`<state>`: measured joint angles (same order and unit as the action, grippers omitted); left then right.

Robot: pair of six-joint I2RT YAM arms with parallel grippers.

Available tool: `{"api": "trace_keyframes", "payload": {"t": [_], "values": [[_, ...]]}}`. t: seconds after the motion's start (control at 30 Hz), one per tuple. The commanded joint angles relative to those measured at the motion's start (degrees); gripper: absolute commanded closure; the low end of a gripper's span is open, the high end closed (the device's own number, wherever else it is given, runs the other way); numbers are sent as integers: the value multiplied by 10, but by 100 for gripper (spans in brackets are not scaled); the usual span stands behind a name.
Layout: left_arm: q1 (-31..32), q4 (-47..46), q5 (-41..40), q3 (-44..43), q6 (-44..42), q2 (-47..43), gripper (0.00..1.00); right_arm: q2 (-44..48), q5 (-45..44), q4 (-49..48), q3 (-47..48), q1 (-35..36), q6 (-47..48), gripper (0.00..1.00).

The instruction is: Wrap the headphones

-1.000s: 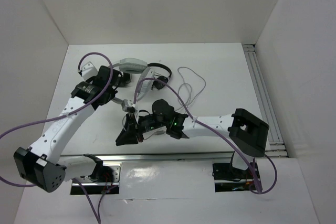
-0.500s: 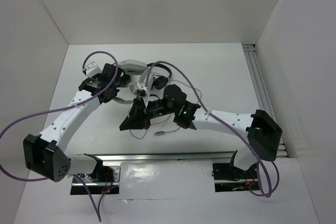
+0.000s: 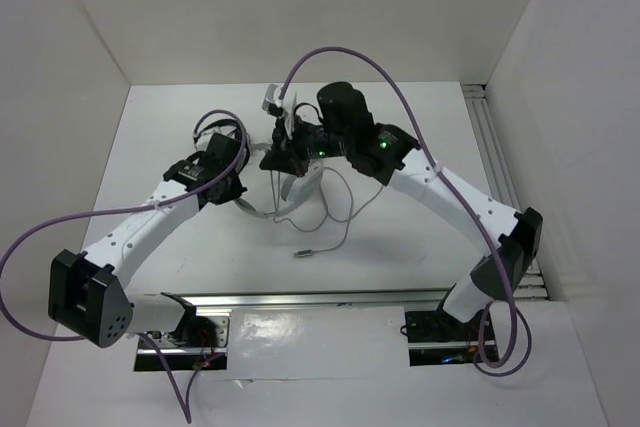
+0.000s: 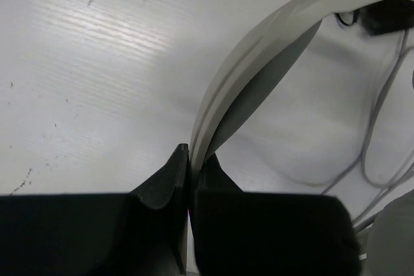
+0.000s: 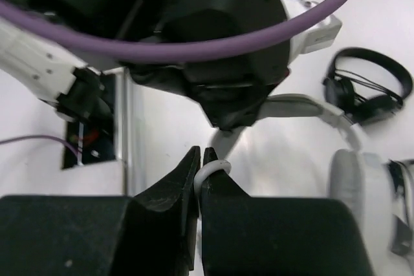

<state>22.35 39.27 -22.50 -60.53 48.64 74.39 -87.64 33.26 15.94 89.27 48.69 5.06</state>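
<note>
The light grey-white headphones (image 3: pixel 300 185) lie at mid table between my two grippers. My left gripper (image 3: pixel 240 193) is shut on their wide band (image 4: pixel 259 50), which arches up and to the right from the fingertips (image 4: pixel 191 159). My right gripper (image 3: pixel 272 159) is just beyond it, shut on a loop of the thin grey cable (image 5: pixel 210 171) at its tips (image 5: pixel 201 156). The band (image 5: pixel 304 105) and one padded cup (image 5: pixel 359 192) also show in the right wrist view. The rest of the cable (image 3: pixel 345 222) trails in loops on the table to its plug (image 3: pixel 303 254).
A small black on-ear headphone (image 5: pixel 369 85) lies just beyond the white band; part of it shows in the left wrist view (image 4: pixel 388 17). White walls enclose the table on three sides. A metal rail (image 3: pixel 300 299) runs along the near edge.
My right arm swung from the near middle to the far middle, pulling the cable with it. My left gripper shifted right and nearer with the band. The cable loops moved nearer.
</note>
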Motion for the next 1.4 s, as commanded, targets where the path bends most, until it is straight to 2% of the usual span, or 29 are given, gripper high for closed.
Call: {"api": "trace_keyframes", "payload": {"t": [0.0, 0.13, 0.2, 0.3, 0.33, 0.4, 0.43, 0.47, 0.5, 0.53, 0.57, 0.67, 0.73, 0.8, 0.9, 1.03, 1.13, 1.27, 1.37], "values": [[26, 9, -2, -17, -103, 13, 100, -31, -17, 198, 139, -24, 134, 100], [52, 55, 3, -60, -180, 35, 100, -70, 0, 316, 228, -53, 182, 100], [57, 86, -9, -80, -214, 61, 100, -93, -32, 355, 255, -53, 189, 100], [57, 121, -91, -98, -214, 80, 100, -109, -83, 405, 305, -47, 195, 100], [51, 121, -97, -104, -214, 86, 100, -109, -138, 405, 305, -37, 182, 100], [51, 122, -91, -111, -225, 86, 100, -84, -228, 355, 280, -10, 162, 100], [51, 116, -71, -111, -231, 77, 100, -67, -284, 274, 253, 3, 155, 100], [51, 111, -71, -111, -232, 70, 100, -47, -396, 225, 178, 16, 155, 100], [58, 111, -71, -106, -239, 65, 100, -5, -453, 174, 137, 42, 155, 100], [58, 111, -54, -100, -239, 59, 100, 17, -502, 72, 97, 52, 155, 100], [64, 111, -48, -100, -246, 45, 100, 38, -538, 30, 29, 52, 171, 100], [90, 103, -15, -78, -265, 24, 100, 84, -602, -92, -37, 52, 171, 100], [106, 103, -15, -71, -265, 7, 100, 84, -630, -127, -44, 46, 160, 94], [125, 120, -38, -71, -251, -1, 100, 70, -660, -150, -44, 41, 159, 90], [140, 138, -89, -66, -233, -17, 100, 43, -704, -184, -44, 23, 123, 91], [147, 145, -83, -66, -227, -42, 100, 36, -662, -195, -37, -26, 56, 91], [152, 145, -53, -66, -247, -51, 100, 31, -647, -219, -50, -32, 33, 85], [167, 140, -19, -61, -261, -57, 100, 31, -588, -232, -50, -57, 9, 85], [177, 134, 17, -61, -269, -57, 100, 31, -557, -246, -55, -63, 2, 97]]}}
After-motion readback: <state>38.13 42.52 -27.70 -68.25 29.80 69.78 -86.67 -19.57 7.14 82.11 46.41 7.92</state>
